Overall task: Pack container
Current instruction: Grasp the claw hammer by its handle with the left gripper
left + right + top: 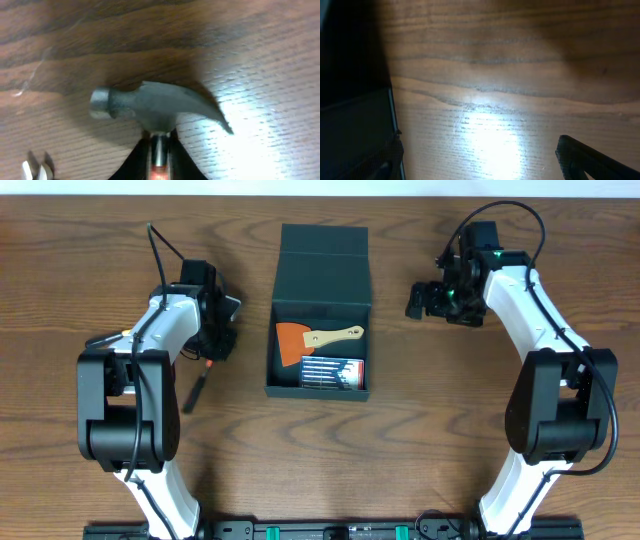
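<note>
The dark teal container stands at the table's middle with its flap lid open toward the back. Inside lie an orange scraper with a wooden handle and a small blue case of drill bits. My left gripper is left of the container, shut on the neck of a hammer. The grey hammer head shows in the left wrist view, and the dark handle trails toward the front. My right gripper is open and empty over bare wood, right of the container. The container wall shows dark at the left of the right wrist view.
A small pale metal object lies at the lower left of the left wrist view; I cannot tell what it is. The table is brown wood. The arm bases stand at the front left and front right.
</note>
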You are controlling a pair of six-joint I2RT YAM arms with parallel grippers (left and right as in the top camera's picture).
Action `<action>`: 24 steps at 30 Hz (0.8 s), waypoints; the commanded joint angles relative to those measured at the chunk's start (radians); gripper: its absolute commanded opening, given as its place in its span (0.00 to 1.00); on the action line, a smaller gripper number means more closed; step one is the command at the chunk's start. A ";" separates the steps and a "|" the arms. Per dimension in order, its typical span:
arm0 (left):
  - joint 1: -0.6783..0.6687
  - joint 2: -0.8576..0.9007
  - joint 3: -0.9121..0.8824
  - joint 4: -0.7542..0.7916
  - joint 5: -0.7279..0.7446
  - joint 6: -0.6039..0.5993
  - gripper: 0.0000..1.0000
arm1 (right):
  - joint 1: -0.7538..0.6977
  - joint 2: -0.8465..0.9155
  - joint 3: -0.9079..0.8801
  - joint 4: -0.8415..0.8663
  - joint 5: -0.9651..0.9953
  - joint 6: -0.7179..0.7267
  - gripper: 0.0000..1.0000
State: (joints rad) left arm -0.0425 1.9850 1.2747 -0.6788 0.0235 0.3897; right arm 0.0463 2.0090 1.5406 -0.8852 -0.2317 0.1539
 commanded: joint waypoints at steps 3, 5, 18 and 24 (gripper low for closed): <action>0.002 0.031 0.002 -0.029 -0.036 -0.002 0.06 | -0.018 0.000 -0.001 0.004 -0.004 0.017 0.99; 0.002 0.010 0.024 -0.062 -0.036 -0.002 0.06 | -0.021 0.000 -0.001 0.008 -0.004 0.017 0.99; -0.131 -0.323 0.217 -0.256 -0.036 0.079 0.06 | -0.023 0.000 -0.001 0.062 -0.001 0.017 0.99; -0.337 -0.421 0.217 -0.255 -0.036 0.303 0.06 | -0.023 0.000 -0.001 0.063 -0.001 0.017 0.99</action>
State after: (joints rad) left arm -0.3096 1.5703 1.4876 -0.9253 -0.0067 0.5457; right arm 0.0292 2.0090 1.5406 -0.8249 -0.2317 0.1543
